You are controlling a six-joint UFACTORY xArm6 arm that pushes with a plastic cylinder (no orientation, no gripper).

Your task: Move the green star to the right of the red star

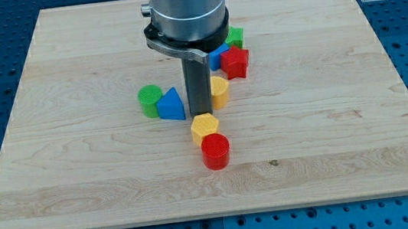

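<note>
Green, and mostly hidden: the green star peeks out from behind my arm's grey collar, just above the red star and touching or nearly touching it. I use the red star as my landmark.

My arm has no claw, so there is nothing to open or close; it ends in a dark rod. My tip sits below and to the left of the red star, close beside a yellow block and well short of the green star.

To do this step well, I judge my tip should travel round the cluster to the green star's upper left, then push it rightward and a little down, so it settles on the bare board right of the red star. Pushing straight down would shove the red star along too.

Just left of the red star, half hidden, is a blue block. Farther left and lower lie a blue triangle and a green cylinder, touching. Below them come a yellow hexagon and a red cylinder.

Counted: two green, two red, two blue, two yellow; eight blocks in all.
</note>
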